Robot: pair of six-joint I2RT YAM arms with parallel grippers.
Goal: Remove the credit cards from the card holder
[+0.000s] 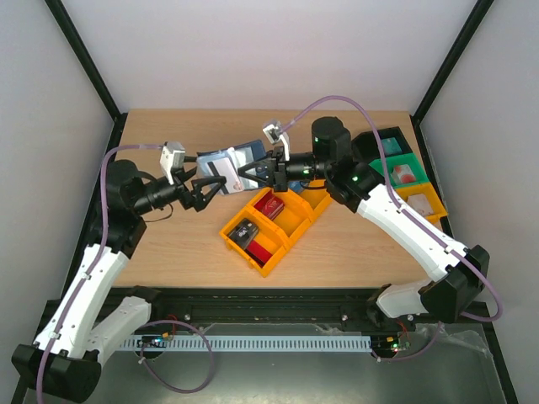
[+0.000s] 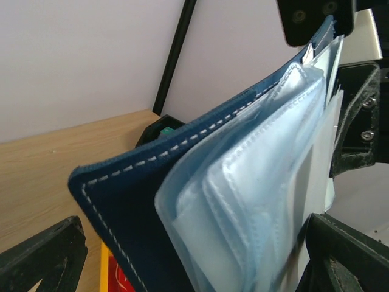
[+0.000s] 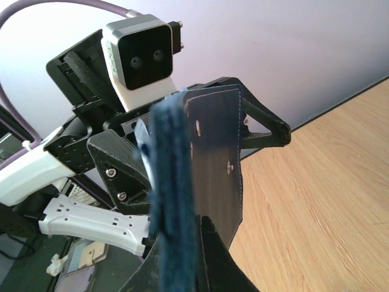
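The dark navy card holder (image 1: 226, 162) hangs in the air above the table's middle, opened, with clear plastic sleeves (image 2: 255, 182) fanning out of its navy cover (image 2: 130, 219). My right gripper (image 1: 248, 173) is shut on its edge; in the right wrist view the holder (image 3: 173, 194) stands edge-on between the fingers (image 3: 216, 255). My left gripper (image 1: 210, 192) is wide open around the sleeves, one finger (image 2: 42, 255) on each side, not touching. A red credit card (image 1: 271, 204) and a dark one (image 1: 244, 231) lie in the yellow bin (image 1: 293, 229). Whether the sleeves hold cards I cannot tell.
A black bin, a green one and a yellow-orange one (image 1: 421, 200) stand at the right, close to the right arm's elbow. The yellow bin sits directly below and in front of both grippers. Black frame posts rise at the table's back corners.
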